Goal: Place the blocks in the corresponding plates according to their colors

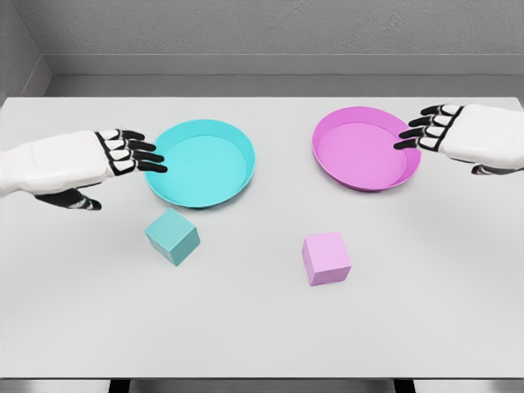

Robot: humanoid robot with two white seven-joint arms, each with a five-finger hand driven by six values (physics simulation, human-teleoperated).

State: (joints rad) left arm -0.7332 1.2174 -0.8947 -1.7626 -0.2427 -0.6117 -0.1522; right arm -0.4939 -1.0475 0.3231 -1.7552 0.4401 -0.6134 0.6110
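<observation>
Both open: left hand & right hand, nothing held.

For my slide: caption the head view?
Open hands flank cyan and pink plates; matching blocks wait.

Legible text, labels, brands, numbers, signs: none. All visible surfaces are plain and unmarked, in every part of the frame.

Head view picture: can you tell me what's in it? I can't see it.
A teal block and a pink block sit on a white table, each in front of its matching plate. An open robot hand hovers beside each plate, left and right.
</observation>
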